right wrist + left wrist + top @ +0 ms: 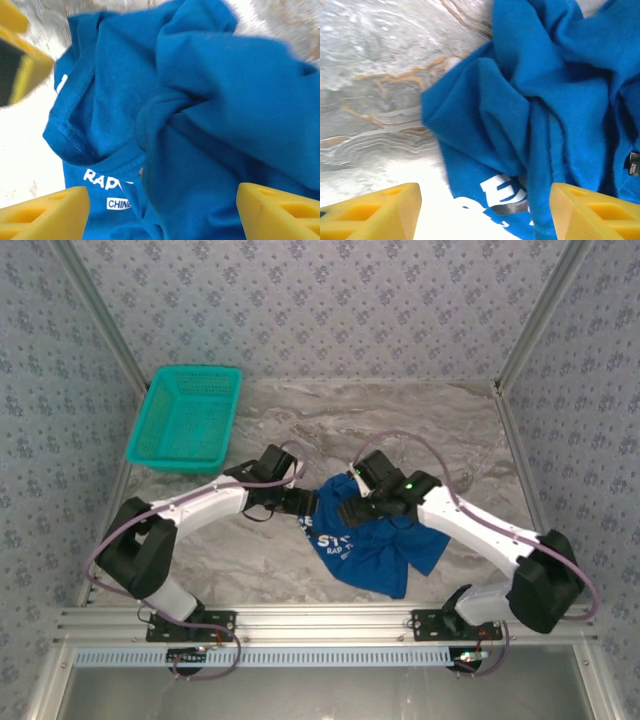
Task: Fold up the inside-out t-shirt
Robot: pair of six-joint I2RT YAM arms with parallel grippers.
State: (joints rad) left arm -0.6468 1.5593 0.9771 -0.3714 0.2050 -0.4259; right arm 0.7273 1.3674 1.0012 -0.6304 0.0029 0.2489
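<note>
The royal-blue t-shirt point(380, 550) lies crumpled on the marble table, near its front middle, with white lettering showing on its left part. My left gripper point(303, 502) is at the shirt's left edge and my right gripper point(352, 508) is over its upper left part, so the two are close together. In the left wrist view the yellow fingers stand wide apart around the gripper point(485, 212), open above the bunched cloth point(530, 100). The right gripper point(162, 210) is likewise open over the folds point(200, 100), with nothing pinched. A small dark label point(633, 163) shows at the right.
A teal mesh basket point(188, 417) stands at the back left of the marble table point(420, 425). Patterned walls with metal posts close in the sides and back. A metal rail point(320, 618) runs along the near edge.
</note>
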